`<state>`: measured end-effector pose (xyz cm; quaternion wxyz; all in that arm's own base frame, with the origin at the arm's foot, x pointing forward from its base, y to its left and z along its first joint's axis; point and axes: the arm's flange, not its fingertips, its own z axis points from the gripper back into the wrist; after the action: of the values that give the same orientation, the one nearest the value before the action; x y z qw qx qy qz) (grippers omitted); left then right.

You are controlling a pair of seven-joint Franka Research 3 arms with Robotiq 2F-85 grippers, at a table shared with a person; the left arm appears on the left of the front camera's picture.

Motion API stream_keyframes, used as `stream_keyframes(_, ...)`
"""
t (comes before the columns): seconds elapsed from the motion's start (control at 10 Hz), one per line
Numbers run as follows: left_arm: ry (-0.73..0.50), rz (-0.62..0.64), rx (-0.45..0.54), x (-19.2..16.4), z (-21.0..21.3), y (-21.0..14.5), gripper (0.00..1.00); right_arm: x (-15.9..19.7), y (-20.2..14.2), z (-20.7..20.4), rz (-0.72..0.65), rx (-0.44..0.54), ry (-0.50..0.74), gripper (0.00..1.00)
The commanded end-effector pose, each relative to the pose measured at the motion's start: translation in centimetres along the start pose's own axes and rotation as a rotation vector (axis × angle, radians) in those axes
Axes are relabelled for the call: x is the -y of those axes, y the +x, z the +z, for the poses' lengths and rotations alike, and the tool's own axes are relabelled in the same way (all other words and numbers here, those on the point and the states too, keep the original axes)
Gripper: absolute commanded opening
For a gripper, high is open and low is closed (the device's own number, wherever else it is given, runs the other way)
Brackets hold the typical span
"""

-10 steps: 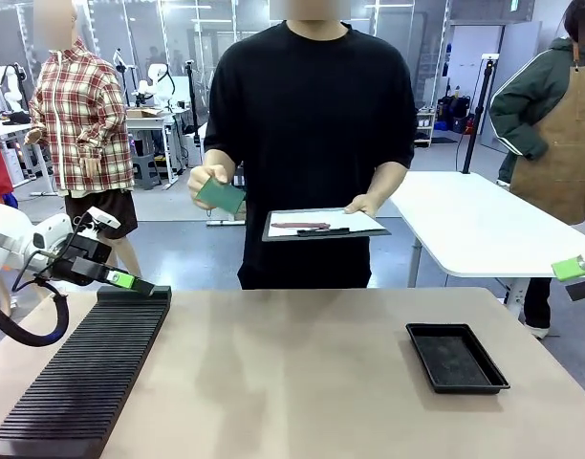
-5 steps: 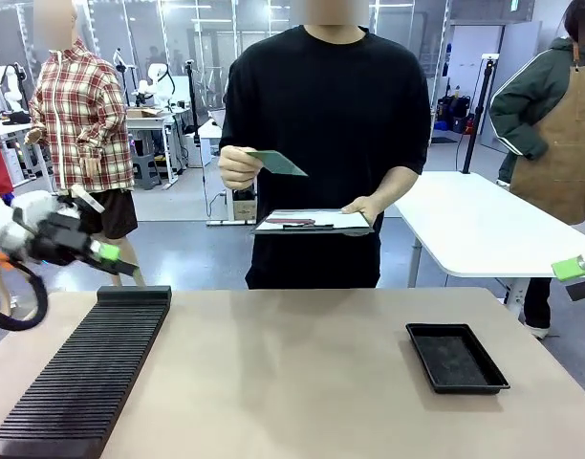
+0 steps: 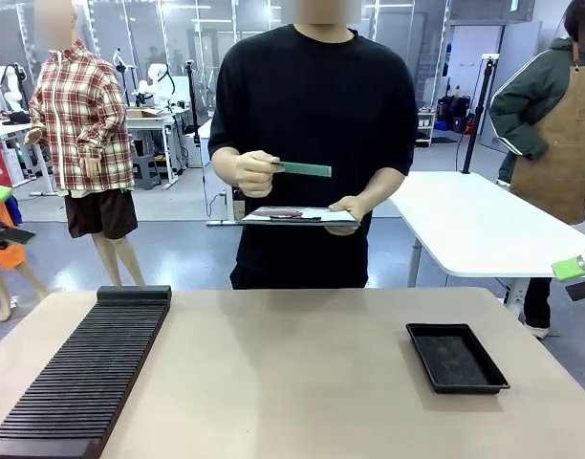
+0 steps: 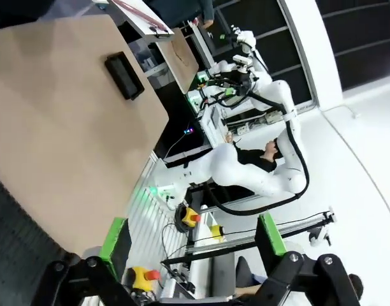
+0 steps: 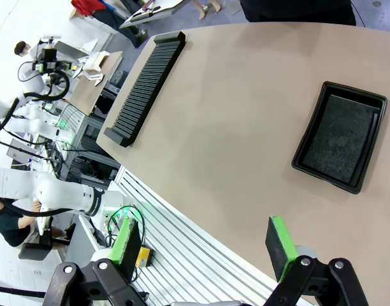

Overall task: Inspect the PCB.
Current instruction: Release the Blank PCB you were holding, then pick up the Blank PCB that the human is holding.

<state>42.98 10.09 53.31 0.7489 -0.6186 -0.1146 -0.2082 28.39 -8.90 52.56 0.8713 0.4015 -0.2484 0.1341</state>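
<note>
Inspection step, I judge: person's hand [image 3: 243, 172] holds flat green PCB [image 3: 307, 169], upper centre. My left gripper [image 4: 194, 242] and right gripper [image 5: 203, 248] stand spread, empty; next, receive it.

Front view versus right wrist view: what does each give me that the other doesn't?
Front: the PCB, held level in the person's hand. Right wrist: both fingers of the right gripper, spread open with nothing between. Both: the black tray, the slotted rack and the table.

Rack [image 3: 82, 368] left, tray [image 3: 457, 357] right, PCB [image 3: 305, 169] seemingly beyond
</note>
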Motion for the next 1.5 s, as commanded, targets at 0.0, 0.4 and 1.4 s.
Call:
stream_keyframes(0.0,-0.012,0.053,0.043,1.4,-0.6,-3.5,1.00,0.0,0.1,0.0,0.015,0.010,0.017,1.00)
stream_keyframes(0.4,-0.021,0.052,0.069,1.0,0.1,-5.0,1.00,0.0,0.1,0.0,0.015,0.010,0.017,1.00)
stream_keyframes(1.4,-0.021,0.052,0.069,1.0,0.1,-5.0,1.00,0.0,0.1,0.0,0.015,0.010,0.017,1.00)
